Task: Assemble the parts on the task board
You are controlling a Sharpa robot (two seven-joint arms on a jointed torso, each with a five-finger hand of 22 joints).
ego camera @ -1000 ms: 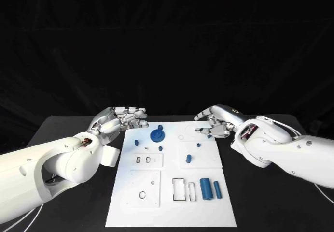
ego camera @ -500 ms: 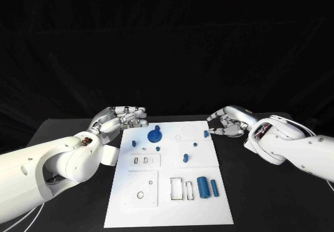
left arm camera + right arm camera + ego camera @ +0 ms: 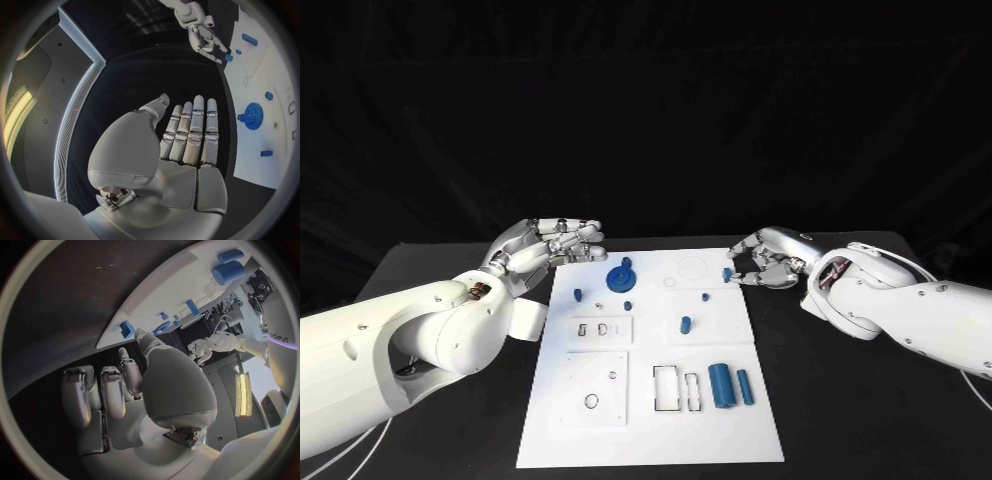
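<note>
Right hand [image 3: 764, 260] reached for a small blue part [image 3: 728, 274] at the task board's [image 3: 661, 440] far right edge. Left hand [image 3: 548, 246], fingers apart and grasping nothing, hovered beside the board's far left corner near the blue gear [image 3: 623, 279].

One white task board [image 3: 646, 420], about nine blue parts on it: one gear [image 3: 623, 277], two cylinders [image 3: 723, 386] side by side, six small pieces; two hands, two arms

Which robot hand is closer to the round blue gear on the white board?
Left. The left hand hovers just off the task board's far left corner, beside the round blue gear. The right hand is at the far right edge, across the board.
</note>
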